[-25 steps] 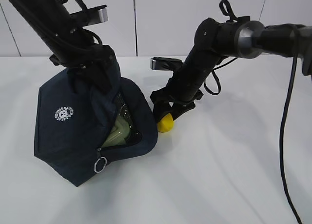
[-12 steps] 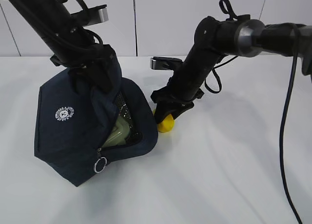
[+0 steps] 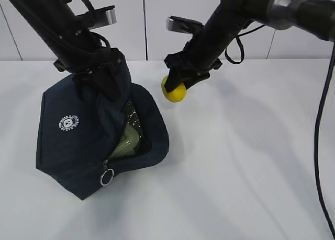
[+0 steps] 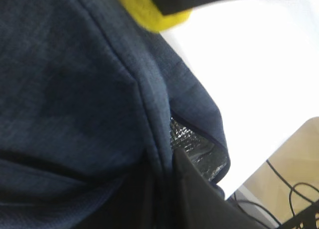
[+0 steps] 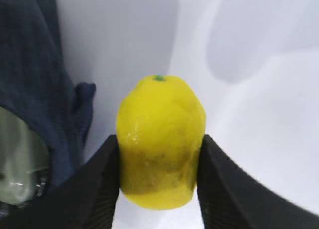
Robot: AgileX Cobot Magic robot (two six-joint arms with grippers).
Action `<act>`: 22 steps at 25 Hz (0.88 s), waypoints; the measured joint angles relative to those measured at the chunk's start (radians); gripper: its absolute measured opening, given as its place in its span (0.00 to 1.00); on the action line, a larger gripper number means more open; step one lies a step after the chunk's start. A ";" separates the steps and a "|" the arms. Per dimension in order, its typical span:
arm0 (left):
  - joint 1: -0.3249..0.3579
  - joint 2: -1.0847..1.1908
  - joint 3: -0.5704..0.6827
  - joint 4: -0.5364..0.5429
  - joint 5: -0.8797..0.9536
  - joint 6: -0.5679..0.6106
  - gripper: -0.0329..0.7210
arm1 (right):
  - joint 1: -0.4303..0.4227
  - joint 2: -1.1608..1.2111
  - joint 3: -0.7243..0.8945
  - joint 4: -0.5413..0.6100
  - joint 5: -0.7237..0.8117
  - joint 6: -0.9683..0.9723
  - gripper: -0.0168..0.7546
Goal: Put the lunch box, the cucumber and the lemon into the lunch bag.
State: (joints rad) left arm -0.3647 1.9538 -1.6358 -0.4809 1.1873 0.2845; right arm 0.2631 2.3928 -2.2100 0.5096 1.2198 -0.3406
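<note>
The right fingers (image 5: 107,184) are clamped on the lemon (image 3: 174,91), held above the worktop (image 3: 246,167) just beside the lunch bag (image 3: 78,140). The left fingers pinch the bag's top edge; the lunch box (image 3: 128,140) sits inside

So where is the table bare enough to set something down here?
Bare table runs right of the lunch bag and in front of the right gripper holding the lemon. Crowded: the bag's mouth, filled by the lunch box, under the left gripper.
</note>
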 joint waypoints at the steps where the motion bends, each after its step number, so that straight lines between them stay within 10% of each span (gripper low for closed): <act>1: 0.000 -0.004 0.000 0.000 0.000 0.000 0.06 | -0.004 -0.004 0.000 0.031 0.002 -0.002 0.46; 8: 0.002 -0.050 0.000 0.002 -0.043 -0.010 0.06 | 0.000 -0.011 -0.002 0.265 0.006 -0.058 0.46; 22: 0.011 -0.052 0.000 -0.026 -0.080 -0.021 0.06 | 0.085 0.034 -0.002 0.332 0.006 -0.088 0.45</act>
State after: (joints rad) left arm -0.3538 1.9014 -1.6358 -0.5072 1.1069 0.2638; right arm 0.3482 2.4272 -2.2121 0.8415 1.2253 -0.4290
